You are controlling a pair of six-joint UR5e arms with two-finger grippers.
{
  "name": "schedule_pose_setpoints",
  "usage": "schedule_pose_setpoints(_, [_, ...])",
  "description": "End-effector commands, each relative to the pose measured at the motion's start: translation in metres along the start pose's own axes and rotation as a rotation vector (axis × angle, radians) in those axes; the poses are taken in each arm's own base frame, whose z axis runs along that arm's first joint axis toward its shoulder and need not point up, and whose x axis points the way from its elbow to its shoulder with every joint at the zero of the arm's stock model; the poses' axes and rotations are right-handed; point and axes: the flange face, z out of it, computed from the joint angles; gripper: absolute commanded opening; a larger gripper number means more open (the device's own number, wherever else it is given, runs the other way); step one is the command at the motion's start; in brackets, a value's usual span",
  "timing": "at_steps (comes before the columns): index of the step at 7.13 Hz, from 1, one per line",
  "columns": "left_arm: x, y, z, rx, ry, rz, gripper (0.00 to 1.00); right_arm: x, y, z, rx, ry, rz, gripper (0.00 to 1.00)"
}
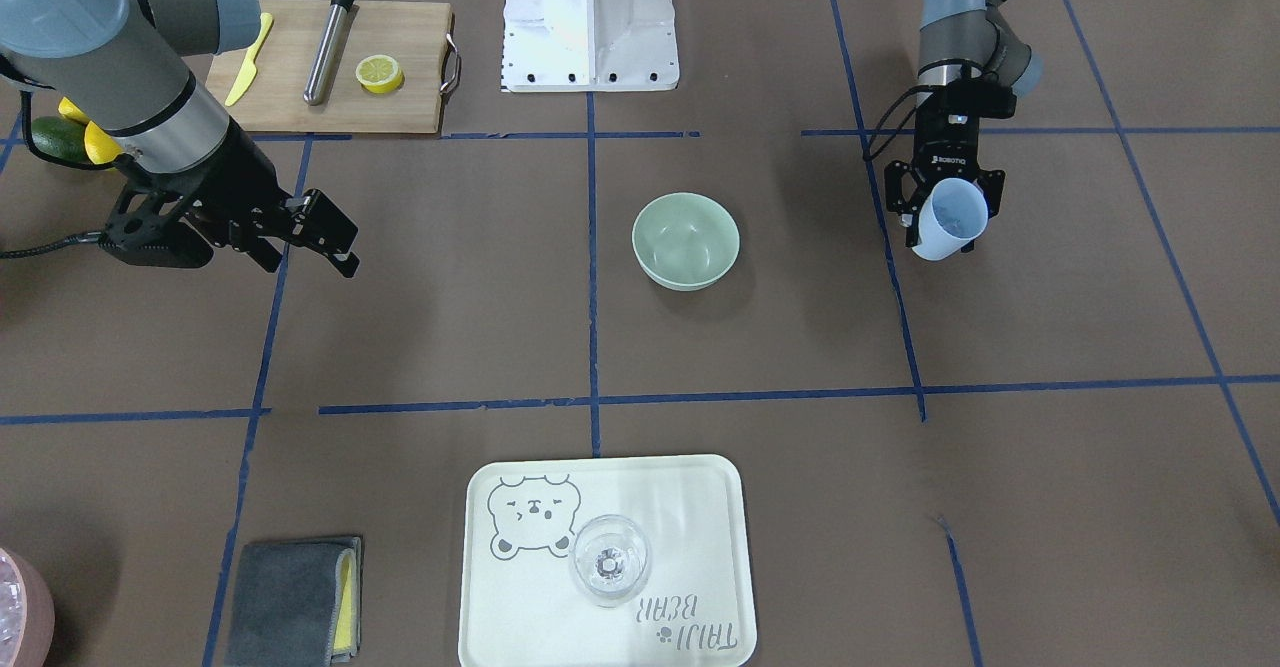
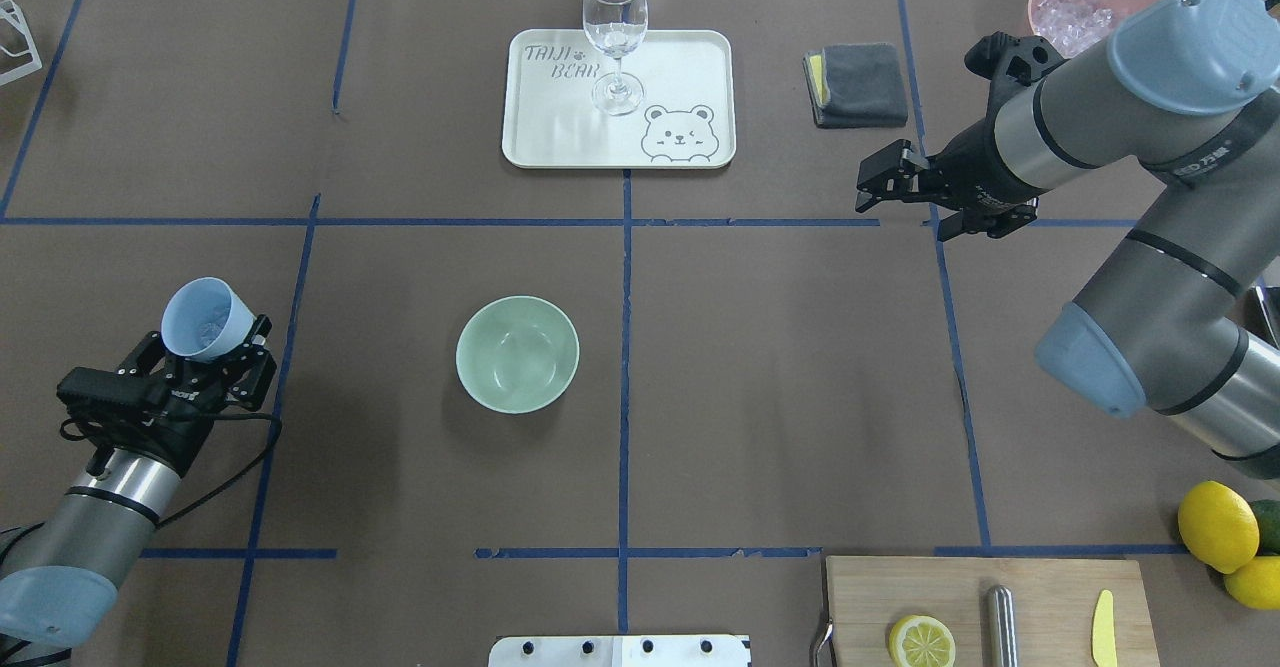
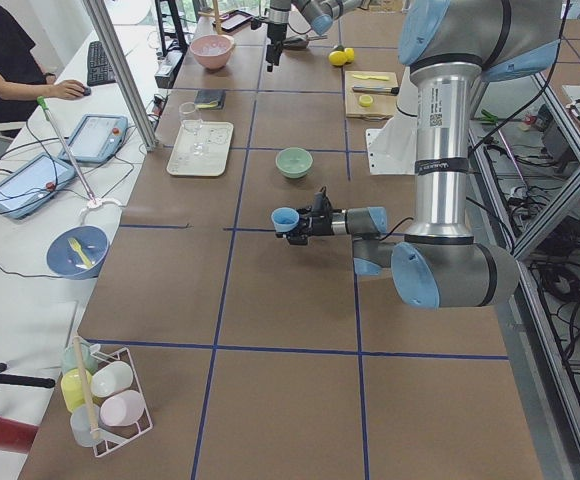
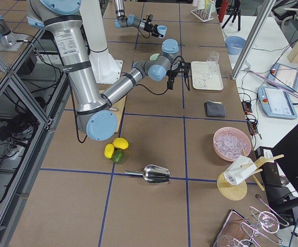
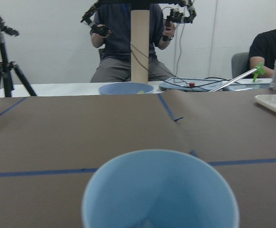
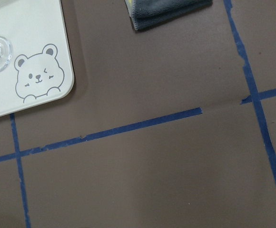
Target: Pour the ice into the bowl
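The brown counter [image 2: 780, 397] carries the mint-green bowl [image 2: 517, 354] near its middle, well apart from both arms. Far out on the robot's left, the left end effector [image 2: 205, 362] is clamped round a blue cup [image 2: 207, 319]. The right end effector [image 2: 880, 187] hangs with its jaws apart, gripping nothing. The ice [image 2: 212, 331] is only a faint glassy glint deep in the cup, and the left wrist view cuts off the cup's bottom, so the cubes cannot be counted.
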Motion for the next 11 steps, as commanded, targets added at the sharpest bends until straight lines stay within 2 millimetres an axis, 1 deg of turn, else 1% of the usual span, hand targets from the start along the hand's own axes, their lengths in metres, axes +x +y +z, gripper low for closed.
schedule_pose_setpoints(1, [0.077, -0.035, 0.013, 0.049, 0.064, 0.046, 0.0, 0.002, -0.001, 0.001, 0.002, 0.004, 0.003, 1.0])
schedule_pose_setpoints(2, [0.093, -0.041, 0.013, 0.046, 0.089, 0.143, 0.0, 0.002, -0.001, 0.001, 0.002, 0.004, 0.003, 1.0])
schedule_pose_setpoints(3, [0.098, -0.042, 0.013, 0.051, 0.094, 0.184, 0.0, 0.002, -0.001, 0.001, 0.002, 0.004, 0.003, 1.0])
schedule_pose_setpoints(4, [0.107, -0.042, 0.009, 0.059, 0.101, 0.35, 0.0, 0.002, -0.001, 0.001, 0.002, 0.004, 0.003, 1.0])
schedule_pose_setpoints(5, [0.116, -0.053, 0.004, 0.072, 0.115, 0.412, 0.0, 0.003, -0.001, 0.001, 0.001, 0.005, 0.004, 1.0])
schedule_pose_setpoints(6, [0.128, -0.041, -0.004, 0.034, 0.177, 0.438, 0.0, 0.003, -0.001, 0.001, 0.001, 0.005, 0.004, 1.0])
schedule_pose_setpoints(7, [0.138, -0.033, -0.003, -0.022, 0.212, 0.544, 0.0, 0.003, -0.002, 0.002, 0.001, 0.007, 0.005, 1.0])
schedule_pose_setpoints(8, [0.157, -0.041, 0.0, -0.029, 0.205, 0.673, 0.0, 0.004, -0.002, 0.004, 0.001, 0.01, 0.006, 1.0])
schedule_pose_setpoints(9, [0.157, -0.039, 0.0, -0.033, 0.2, 0.724, 0.0, 0.004, -0.002, 0.004, -0.001, 0.009, 0.007, 1.0])
schedule_pose_setpoints(10, [0.162, -0.032, 0.003, -0.064, 0.188, 0.851, 0.0, 0.004, -0.002, 0.004, -0.001, 0.009, 0.007, 1.0])
schedule_pose_setpoints(11, [0.205, -0.051, 0.01, -0.037, 0.194, 1.052, 0.0, 0.003, -0.001, 0.003, 0.0, 0.007, 0.009, 1.0])
